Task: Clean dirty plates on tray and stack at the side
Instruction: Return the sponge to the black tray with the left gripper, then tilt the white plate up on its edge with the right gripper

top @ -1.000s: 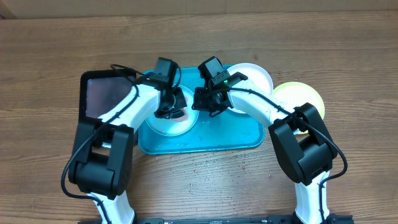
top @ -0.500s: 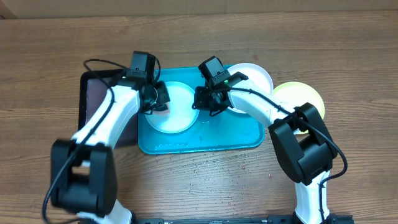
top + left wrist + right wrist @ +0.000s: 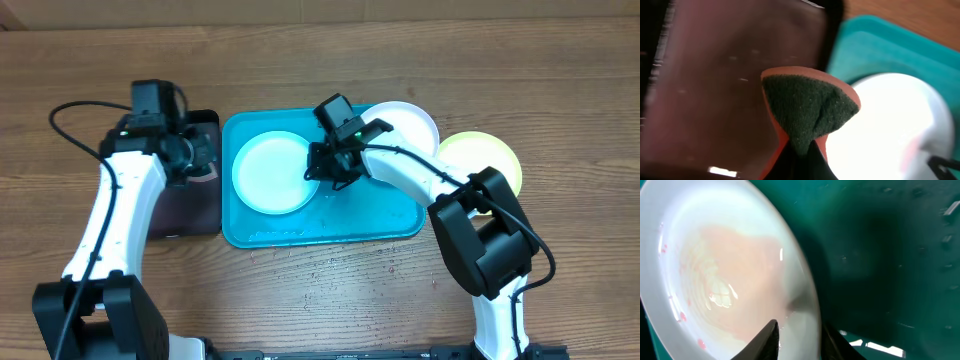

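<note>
The light cyan plate (image 3: pixel 270 172) lies on the turquoise tray (image 3: pixel 370 215), with faint pink smears and red specks showing in the right wrist view (image 3: pixel 715 270). My right gripper (image 3: pixel 324 172) is closing on the plate's right rim (image 3: pixel 799 332). My left gripper (image 3: pixel 197 160) is shut on an orange sponge with a green scouring face (image 3: pixel 809 107) and holds it over the black tray (image 3: pixel 725 85), left of the turquoise tray (image 3: pixel 875 40). The white plate (image 3: pixel 410 122) rests at the tray's back right corner. The yellow-green plate (image 3: pixel 488 160) lies on the table to the right.
The narrow black tray (image 3: pixel 185 205) lies against the left side of the turquoise tray. Both sit on a wooden table (image 3: pixel 320 290). A black cable loops from the left arm (image 3: pixel 75 125).
My left arm has swung left off the cyan plate, carrying the sponge to above the black tray. The right gripper has stayed on the plate's rim.
</note>
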